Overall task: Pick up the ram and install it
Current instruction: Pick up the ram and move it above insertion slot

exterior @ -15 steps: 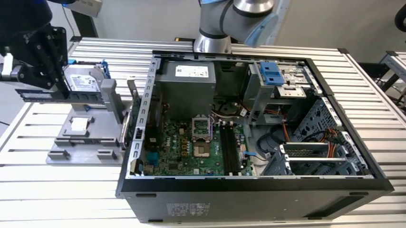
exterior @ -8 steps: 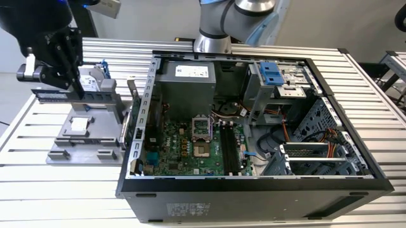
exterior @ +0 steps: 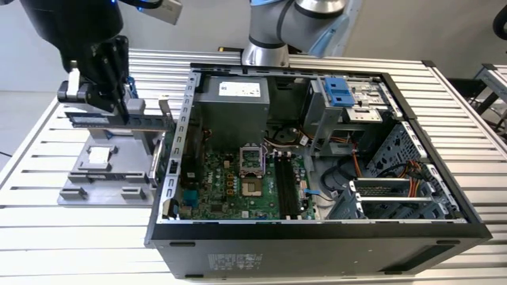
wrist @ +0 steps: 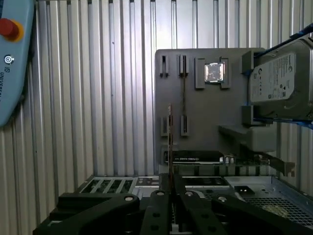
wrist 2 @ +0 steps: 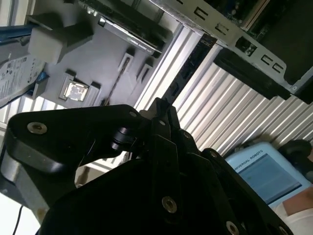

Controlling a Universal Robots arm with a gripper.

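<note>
In the exterior view my black gripper (exterior: 107, 111) hangs above the grey parts holder (exterior: 103, 175) on that view's left, shut on the ram (exterior: 89, 119), a long dark stick lying level just over the holder. The first wrist view shows the ram (wrist: 169, 139) edge-on, rising from between my closed fingers (wrist: 161, 196). The open computer case (exterior: 317, 231) lies to the exterior view's right of the holder, and the long black motherboard slots (exterior: 287, 187) sit near its middle.
The holder also carries a small square chip (wrist: 214, 72), a silver hard drive (wrist: 279, 83) and a dark card (wrist: 205, 157) beside the case wall. A blue teach pendant (wrist: 10, 58) lies on the slatted metal table (exterior: 71, 237). The arm's base (exterior: 265, 53) stands behind the case.
</note>
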